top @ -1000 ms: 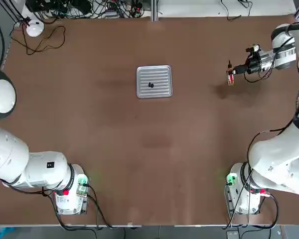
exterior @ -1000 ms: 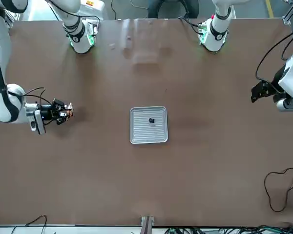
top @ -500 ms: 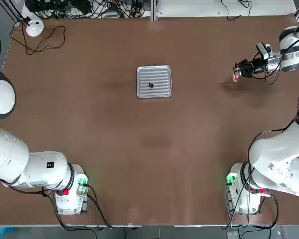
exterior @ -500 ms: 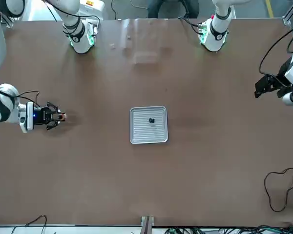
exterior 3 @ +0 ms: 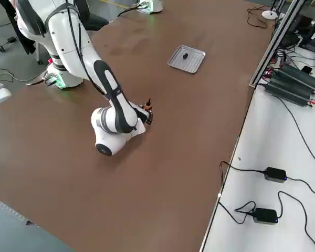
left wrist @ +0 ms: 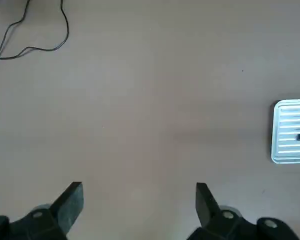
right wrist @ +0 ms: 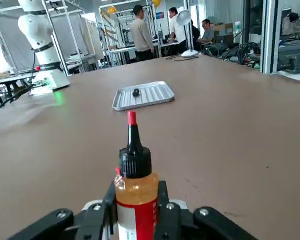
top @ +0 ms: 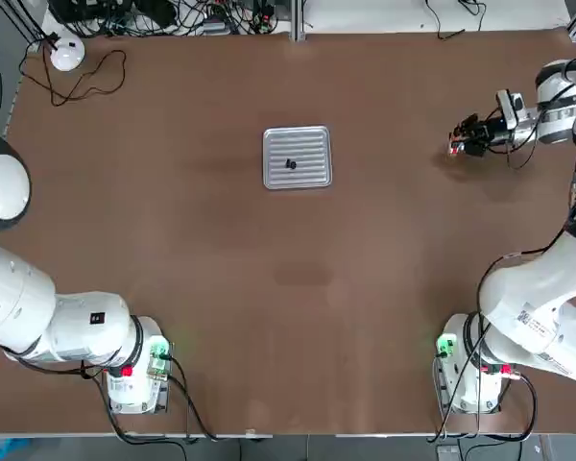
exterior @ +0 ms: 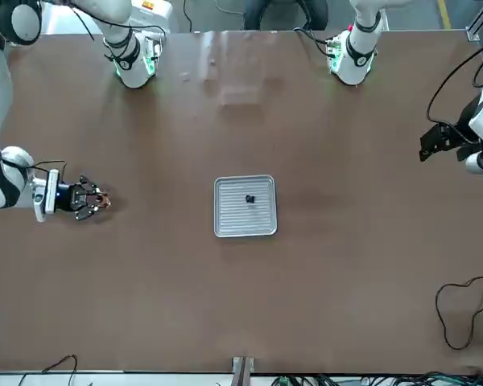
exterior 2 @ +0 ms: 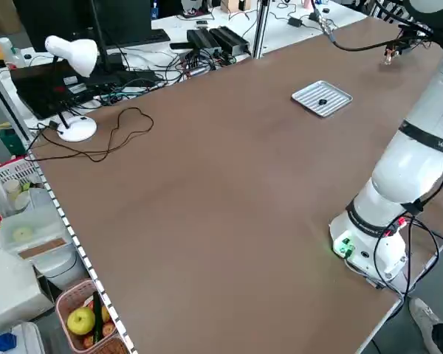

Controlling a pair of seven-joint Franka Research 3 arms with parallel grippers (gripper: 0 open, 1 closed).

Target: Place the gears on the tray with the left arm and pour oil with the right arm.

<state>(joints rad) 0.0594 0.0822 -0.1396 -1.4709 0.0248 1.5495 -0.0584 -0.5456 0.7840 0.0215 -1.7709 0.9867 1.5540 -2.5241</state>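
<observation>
The ribbed silver tray point(top: 298, 157) lies at the middle of the far half of the table, with dark gears point(top: 290, 164) on it. My right gripper point(top: 461, 144) is far to the tray's right, low over the table, shut on the oil bottle point(right wrist: 135, 192). The bottle stands upright, red tip up, between the fingers point(right wrist: 162, 200); the tray point(right wrist: 144, 95) and a gear point(right wrist: 136, 92) lie beyond it. My left gripper point(left wrist: 139, 200) hovers open and empty high over the table's left side, with the tray point(left wrist: 292, 131) off to one side. The front view shows the left gripper point(exterior: 436, 143) at the table's edge.
A white desk lamp point(top: 65, 53) and its black cable point(top: 86, 82) sit at the far left corner. Cables and boxes line the far edge. People stand in the room beyond the table point(right wrist: 140, 32). Bare brown tabletop point(top: 298, 288) spreads between the tray and the arm bases.
My right gripper has drawn back to the right, away from the tray, turning the oil bottle upright and bringing it low. The left gripper shifted slightly outward; tray and gears stayed put.
</observation>
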